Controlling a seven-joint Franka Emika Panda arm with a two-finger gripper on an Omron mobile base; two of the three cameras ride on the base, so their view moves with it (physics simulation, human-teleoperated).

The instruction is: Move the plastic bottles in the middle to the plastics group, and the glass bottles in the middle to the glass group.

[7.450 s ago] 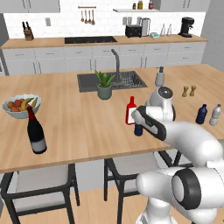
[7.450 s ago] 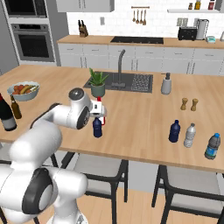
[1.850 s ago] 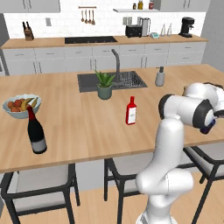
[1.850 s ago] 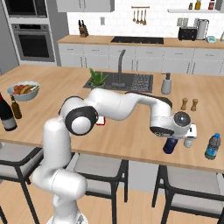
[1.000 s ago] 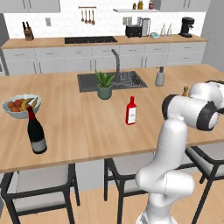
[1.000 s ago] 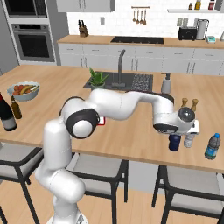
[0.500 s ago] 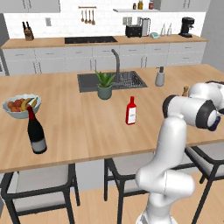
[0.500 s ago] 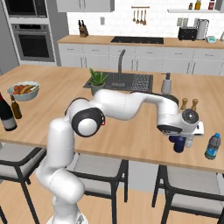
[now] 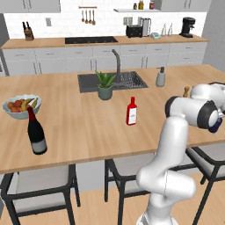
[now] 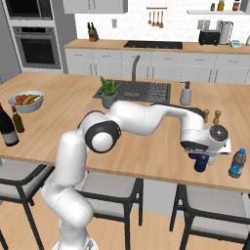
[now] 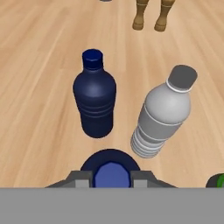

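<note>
My gripper (image 11: 111,177) is shut on a navy-blue plastic bottle (image 11: 111,165), and I look straight down on its cap between the fingers (image 11: 78,179). Just beyond it a second navy-blue plastic bottle (image 11: 94,100) stands upright, with the pale grey bottle (image 11: 164,114) of the plastics group beside it. From the right base view the gripper (image 10: 200,157) holds its bottle (image 10: 200,164) low over the island's right end; whether it touches the counter I cannot tell. The red glass bottle (image 9: 131,111) stands mid-counter. The dark wine bottle (image 9: 36,134) is far left.
Two wooden shakers (image 11: 151,15) stand behind the bottles. A light blue bottle (image 10: 237,163) is near the counter's right front edge. A plant (image 9: 105,84), sink, soap dispenser (image 9: 161,77) and fruit bowl (image 9: 21,105) sit farther back and left. Stools stand under the front edge.
My gripper, still shut on the navy bottle, has drifted a little to the right and downward, closer to the grey bottle and the other navy bottle.
</note>
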